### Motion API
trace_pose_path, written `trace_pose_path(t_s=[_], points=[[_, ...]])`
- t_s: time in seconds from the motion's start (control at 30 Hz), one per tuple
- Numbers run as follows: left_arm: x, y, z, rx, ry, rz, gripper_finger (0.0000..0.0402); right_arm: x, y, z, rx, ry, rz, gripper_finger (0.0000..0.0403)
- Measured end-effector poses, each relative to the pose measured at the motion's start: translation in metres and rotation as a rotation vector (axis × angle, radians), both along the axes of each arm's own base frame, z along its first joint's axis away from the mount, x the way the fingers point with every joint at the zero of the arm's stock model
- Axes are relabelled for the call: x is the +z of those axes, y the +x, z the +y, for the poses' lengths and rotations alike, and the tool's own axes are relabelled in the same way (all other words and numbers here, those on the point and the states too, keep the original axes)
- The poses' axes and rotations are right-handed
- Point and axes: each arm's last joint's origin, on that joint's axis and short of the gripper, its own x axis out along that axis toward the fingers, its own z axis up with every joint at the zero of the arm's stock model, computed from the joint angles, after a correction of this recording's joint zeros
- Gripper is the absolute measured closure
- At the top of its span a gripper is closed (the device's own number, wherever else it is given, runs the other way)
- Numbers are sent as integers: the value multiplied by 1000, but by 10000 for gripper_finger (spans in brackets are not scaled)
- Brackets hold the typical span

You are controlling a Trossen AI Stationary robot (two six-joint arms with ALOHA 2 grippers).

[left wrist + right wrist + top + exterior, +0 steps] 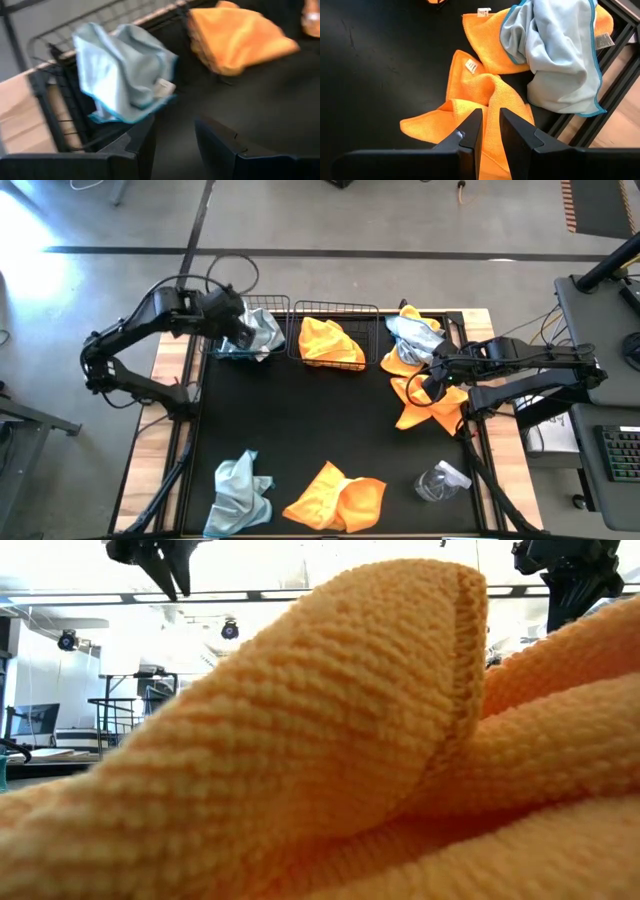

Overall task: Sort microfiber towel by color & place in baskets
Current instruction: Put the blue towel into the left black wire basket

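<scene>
— Towels: how far along?

— One blue towel [258, 332] hangs over the left basket [222, 348], my left pincer [236, 326] open just beside it. An orange towel [330, 342] lies in the right basket [340, 310].

— What's left?

— My right pincer [490, 131] hovers over an orange one [470, 107] on the worktop [330, 415]. A blue towel [415, 332] tops that pile. Two more lie near the front, beside a spray bottle [440, 482], clear of everything.
</scene>
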Motion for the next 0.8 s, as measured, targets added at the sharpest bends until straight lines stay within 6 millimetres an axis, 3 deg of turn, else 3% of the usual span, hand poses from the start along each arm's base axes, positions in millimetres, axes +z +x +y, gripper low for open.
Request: trace_pose_path(t_s=[0.3, 0.57, 0.8], points=[[16, 16, -61, -143, 45, -183, 280, 0, 0, 0, 27, -8, 9, 344], [42, 6, -110, -219, 150, -381, 280, 0, 0, 0, 54, -15, 18, 344], [53, -5, -135, -364, 170, -433, 280, 0, 0, 0, 36, -10, 7, 344]])
